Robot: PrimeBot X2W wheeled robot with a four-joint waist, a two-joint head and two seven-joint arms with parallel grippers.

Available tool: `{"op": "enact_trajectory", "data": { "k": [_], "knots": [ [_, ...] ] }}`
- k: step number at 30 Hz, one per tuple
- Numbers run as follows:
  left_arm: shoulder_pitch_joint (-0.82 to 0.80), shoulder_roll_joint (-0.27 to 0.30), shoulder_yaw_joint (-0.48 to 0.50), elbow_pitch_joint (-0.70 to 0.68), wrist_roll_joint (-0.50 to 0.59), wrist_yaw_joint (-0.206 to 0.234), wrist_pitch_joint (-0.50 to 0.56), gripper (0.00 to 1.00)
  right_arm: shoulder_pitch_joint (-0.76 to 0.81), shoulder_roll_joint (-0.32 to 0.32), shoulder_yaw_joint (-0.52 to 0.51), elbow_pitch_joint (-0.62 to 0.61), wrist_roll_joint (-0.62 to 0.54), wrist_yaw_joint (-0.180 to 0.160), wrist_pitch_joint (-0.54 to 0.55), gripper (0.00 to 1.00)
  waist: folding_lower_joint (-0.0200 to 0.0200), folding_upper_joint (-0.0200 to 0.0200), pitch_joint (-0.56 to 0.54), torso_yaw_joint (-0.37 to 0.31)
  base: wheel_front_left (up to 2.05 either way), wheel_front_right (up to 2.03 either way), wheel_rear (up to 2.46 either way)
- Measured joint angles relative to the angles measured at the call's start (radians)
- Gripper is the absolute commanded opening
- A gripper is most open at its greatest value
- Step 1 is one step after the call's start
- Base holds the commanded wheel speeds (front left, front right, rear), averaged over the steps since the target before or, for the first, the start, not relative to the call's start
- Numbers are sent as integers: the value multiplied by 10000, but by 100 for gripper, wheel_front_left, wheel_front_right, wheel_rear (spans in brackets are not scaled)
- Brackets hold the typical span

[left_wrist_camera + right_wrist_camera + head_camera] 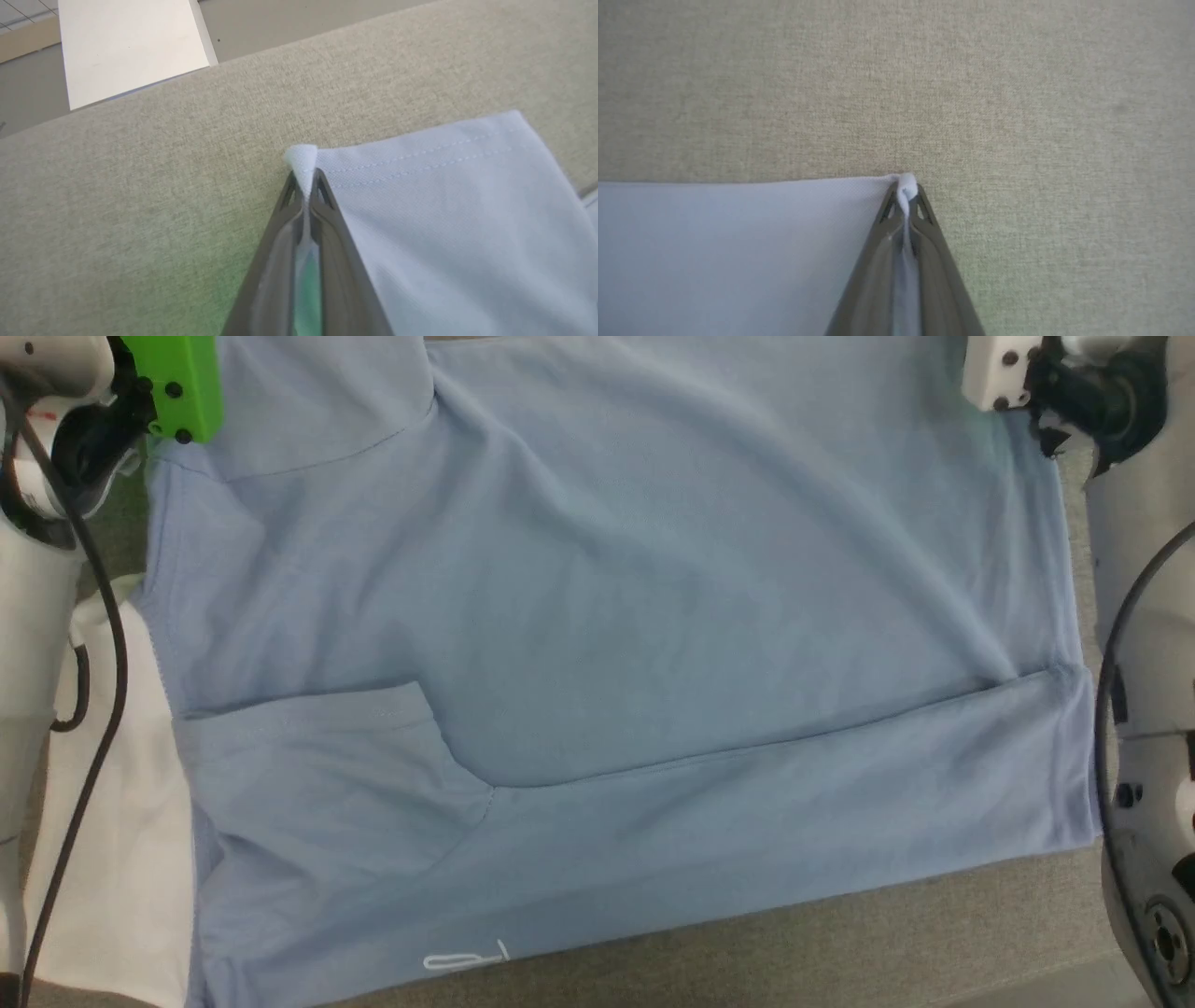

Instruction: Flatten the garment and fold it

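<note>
a light blue soft-fabric shirt [607, 569] is lying spread across a grey-beige woven table cover [140, 210], its length running from the robot's left to its right. from where i am standing, the task is looking roughly midway. the flattening is largely done, though long shallow creases are running diagonally across the body. the near long side is already lying turned up over the body as a folded band [747, 803], with the near short sleeve [317, 756] lying on top of it. the far short sleeve [308, 401] is also lying in over the body. the far long side is not yet looking folded, and neither are the crosswise folds that would make a compact packet. the left gripper [306, 179] is pinching a stitched far corner of the shirt between pressed-together fingers, a small tuft of cloth poking out past the tips. the right gripper [906, 191] is doing likewise on the other far corner, its jaws closed tight on a tuft. both are sitting low, against the cover. my reading is that this is the hold for bringing the far side over toward the near one. a white cloth panel [121, 821] is showing beside the shirt's left end; i cannot tell whether it belongs to the shirt. as for writing, a small white script logo [467, 957] is showing near the folded near edge. only a few looping strokes are visible and they are not making a legible word. no brand tag or size label is showing.
</note>
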Motion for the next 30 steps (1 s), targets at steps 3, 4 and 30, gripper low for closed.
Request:
{"op": "enact_trajectory", "data": {
  "k": [3, 4, 30],
  "knots": [
    [244, -121, 173, 165, 40, -199, -1476, 0, 416, 23, 234, -65, 399, -2, -855, 0, 0, 0, -214, 9, 0, 0, 0],
    [405, -213, 276, 213, 40, -255, -2067, 0, 670, -8, 474, -163, 585, -2, -1235, 0, 0, 0, -320, 19, 0, 0, 0],
    [9329, -930, 1018, -2987, -2322, -121, -5923, 0, 7473, -2537, 1607, -3062, 3701, 0, -4567, 0, -2, 0, -4257, 1259, 0, 0, 0]
  ]
}}
